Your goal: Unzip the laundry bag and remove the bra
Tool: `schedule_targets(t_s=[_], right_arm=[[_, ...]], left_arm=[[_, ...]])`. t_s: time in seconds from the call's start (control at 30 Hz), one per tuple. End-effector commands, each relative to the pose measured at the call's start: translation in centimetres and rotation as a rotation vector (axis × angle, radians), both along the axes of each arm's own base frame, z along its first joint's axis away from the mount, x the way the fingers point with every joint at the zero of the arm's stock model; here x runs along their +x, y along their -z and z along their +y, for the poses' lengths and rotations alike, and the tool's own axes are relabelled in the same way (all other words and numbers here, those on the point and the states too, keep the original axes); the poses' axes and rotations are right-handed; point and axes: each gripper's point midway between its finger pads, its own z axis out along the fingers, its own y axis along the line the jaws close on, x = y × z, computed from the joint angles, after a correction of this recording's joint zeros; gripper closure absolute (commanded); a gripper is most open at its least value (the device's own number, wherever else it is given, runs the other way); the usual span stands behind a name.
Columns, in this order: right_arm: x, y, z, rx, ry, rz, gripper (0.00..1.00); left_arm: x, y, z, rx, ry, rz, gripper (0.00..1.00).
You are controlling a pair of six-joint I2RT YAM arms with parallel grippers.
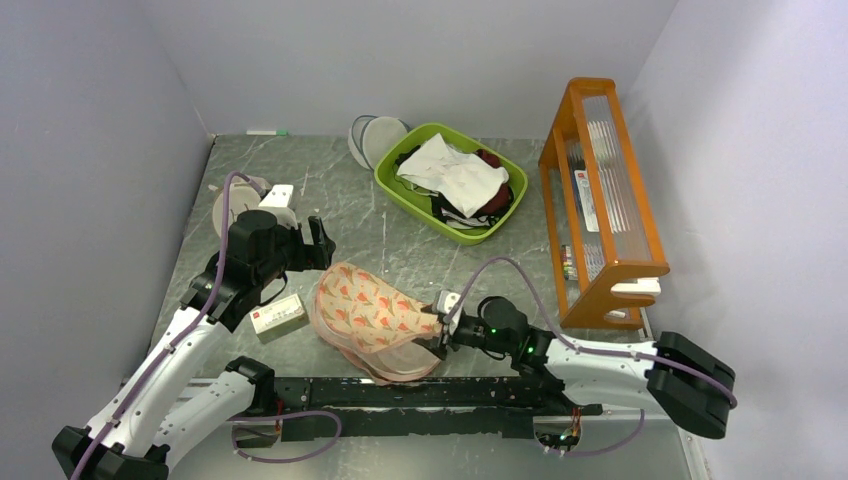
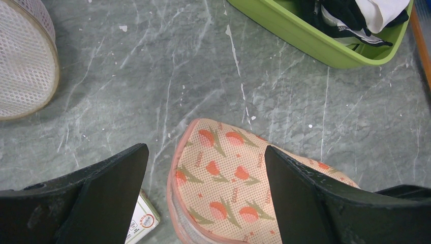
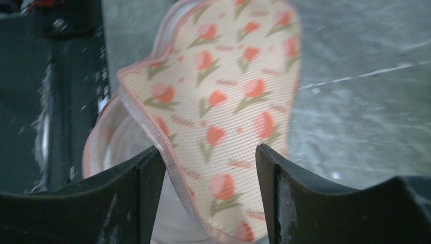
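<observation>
The laundry bag [image 1: 372,318] lies on the grey, marble-veined desk [image 1: 300,190] near its front edge, between the 2 arms. It is a padded case of fine peach mesh printed with orange-red flowers and piped in pink. Its upper flap is lifted at the right end, showing a pale, smooth inside. Whether that pale surface is lining or the bra cannot be told, and the rest of the interior is hidden under the flap. In the right wrist view the bag [image 3: 223,101] is soft with blur and its near end is cut off by the frame.

The right gripper [image 1: 437,330] sits at the bag's right end. Its black fingers stand apart with the raised flap edge between them, not pinched. The left gripper [image 1: 318,248] hovers over the bag's left end, spread wide and holding nothing.

A small white box [image 1: 278,318] lies just left of the bag, and the left wrist view cuts most of it off. Farther back a glossy lime-green basket [image 1: 400,190] holds crumpled white, black and dark red cloth. A round white mesh pouch [image 2: 20,61] shows only in part. An orange wooden rack [image 1: 600,200] with clear panels stands at the right.
</observation>
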Motion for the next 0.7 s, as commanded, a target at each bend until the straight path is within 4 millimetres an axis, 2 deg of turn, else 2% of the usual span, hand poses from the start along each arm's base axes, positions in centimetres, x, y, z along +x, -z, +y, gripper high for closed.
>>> schedule_targets(t_s=[0.0, 0.17, 0.33, 0.53, 0.67], right_arm=[[3.9, -3.2, -1.4, 0.087, 0.229, -0.052, 0.30], [5.6, -4.2, -2.1, 0.046, 0.265, -0.087, 0.09], [5.8, -5.1, -2.5, 0.054, 0.244, -0.065, 0.00], [2.7, -5.1, -1.6, 0.023, 0.067, -0.032, 0.00], [-1.0, -6.2, 0.0, 0.066, -0.108, 0.072, 0.00]], left_arm=[[0.3, -0.7, -0.3, -0.015, 0.020, -0.032, 0.04], [0.3, -0.6, -0.4, -0.013, 0.024, -0.024, 0.04], [0.1, -0.7, -0.4, -0.021, 0.027, -0.024, 0.04], [-0.1, -1.6, -0.5, -0.040, 0.028, -0.025, 0.04], [-0.3, -2.6, -0.8, -0.075, 0.021, -0.025, 0.03]])
